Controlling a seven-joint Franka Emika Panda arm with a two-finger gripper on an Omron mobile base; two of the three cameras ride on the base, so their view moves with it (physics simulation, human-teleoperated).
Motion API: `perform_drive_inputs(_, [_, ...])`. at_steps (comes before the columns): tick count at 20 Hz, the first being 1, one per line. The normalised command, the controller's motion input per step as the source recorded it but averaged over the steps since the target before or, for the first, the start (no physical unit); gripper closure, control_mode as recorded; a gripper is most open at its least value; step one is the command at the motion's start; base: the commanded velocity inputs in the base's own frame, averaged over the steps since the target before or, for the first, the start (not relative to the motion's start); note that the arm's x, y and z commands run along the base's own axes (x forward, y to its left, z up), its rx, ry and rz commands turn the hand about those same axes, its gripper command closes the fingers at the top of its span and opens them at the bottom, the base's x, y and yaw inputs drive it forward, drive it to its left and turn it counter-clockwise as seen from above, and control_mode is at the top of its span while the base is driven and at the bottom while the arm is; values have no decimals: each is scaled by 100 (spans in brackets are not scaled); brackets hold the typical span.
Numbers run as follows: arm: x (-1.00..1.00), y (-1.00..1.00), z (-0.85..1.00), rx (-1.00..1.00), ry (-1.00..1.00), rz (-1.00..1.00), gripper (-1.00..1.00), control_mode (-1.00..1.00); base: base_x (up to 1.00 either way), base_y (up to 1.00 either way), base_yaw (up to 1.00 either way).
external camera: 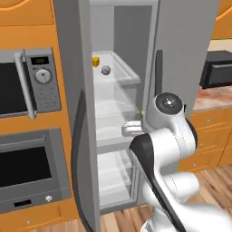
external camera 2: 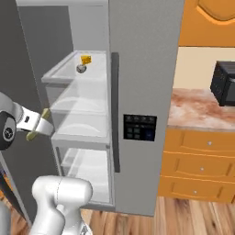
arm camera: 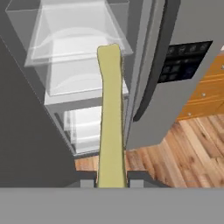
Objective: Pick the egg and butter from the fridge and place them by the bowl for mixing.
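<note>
The fridge (external camera: pixel 181 45) (external camera 2: pixel 142 69) stands with its left door swung open and its glass shelves showing. On the top shelf lie the egg (external camera: pixel 105 70) (external camera 2: pixel 81 69) and, just behind it, the yellow-orange cheese (external camera: pixel 95 61) (external camera 2: pixel 85 59). My gripper (arm camera: pixel 111 181) (external camera 2: pixel 39 126) hangs in front of the open compartment, well below that shelf. It is shut on a long pale yellow stick (arm camera: pixel 110 118) that reaches away toward the shelves. The bowl is out of view.
The open grey fridge door (external camera: pixel 79 113) stands close on the left, with a microwave (external camera: pixel 27 81) and a wall oven (external camera: pixel 31 167) behind it. The shut right door carries a dark dispenser panel (external camera 2: pixel 140 127). Right of the fridge, a stone counter (external camera 2: pixel 202 110) bears a black appliance (external camera 2: pixel 225 82).
</note>
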Motion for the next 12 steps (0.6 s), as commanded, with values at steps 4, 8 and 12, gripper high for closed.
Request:
perform_drive_inputs(4, [0,0,0,0,0,0,100,100,-51,-25,-78])
perform_drive_inputs(8, [0,0,0,0,0,0,100,100,-13,-2,-98])
perform_drive_inputs(12, [0,0,0,0,0,0,100,100,0,0,-100])
